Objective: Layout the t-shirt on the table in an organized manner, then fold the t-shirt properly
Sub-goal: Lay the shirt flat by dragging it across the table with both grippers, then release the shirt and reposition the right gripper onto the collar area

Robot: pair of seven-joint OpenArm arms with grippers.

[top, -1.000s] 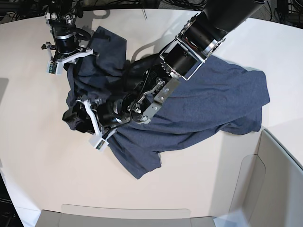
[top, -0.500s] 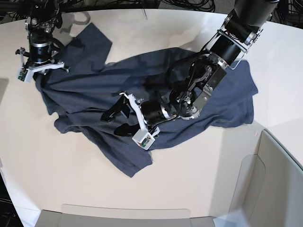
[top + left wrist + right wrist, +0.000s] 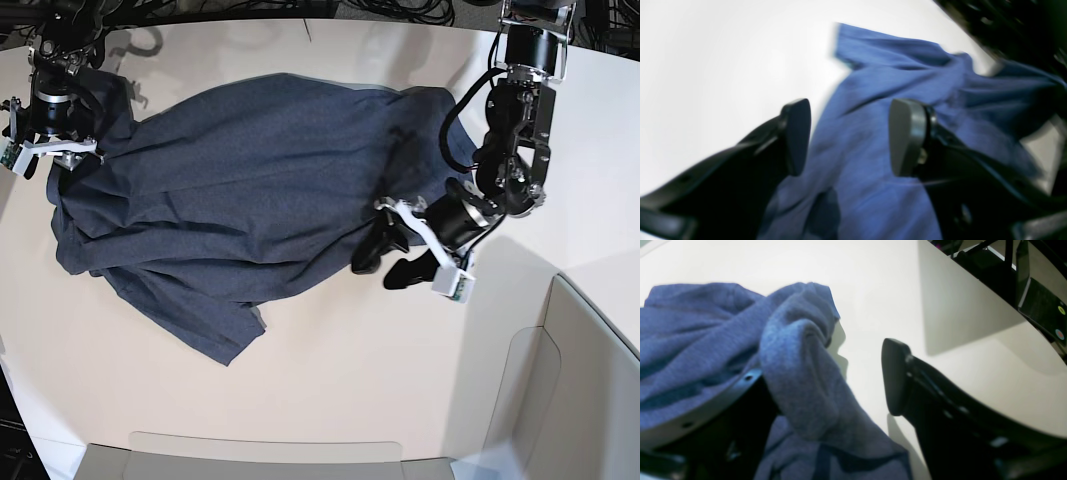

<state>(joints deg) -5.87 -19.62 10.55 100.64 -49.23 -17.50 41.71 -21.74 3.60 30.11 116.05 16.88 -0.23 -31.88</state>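
- The layout step is under way and not finished; in my judgement no folding has begun.
- The shirt (image 3: 240, 190) lies on the table (image 3: 330, 380), stretched wide across the upper-left and middle of the base view, but it is not flat: long creases run along it and its lower edge sags into a loose flap near the table's middle.
- Still to do, by my reading: smooth the body, square the sleeves and hem, then make the folds.
- The right gripper (image 3: 48, 150) sits at the shirt's far-left end; in its wrist view the pads stand apart, with a bunched ridge of cloth draped over one finger (image 3: 723, 396) and the other pad (image 3: 895, 376) bare over the table. It does not clamp the cloth.
- The left gripper (image 3: 395, 255) hangs at the shirt's right edge, its pads (image 3: 907, 136) wide apart over the cloth with nothing between them.
- The shirt is dark heathered blue-grey, soft and limp; no lettering shows on the side facing up.
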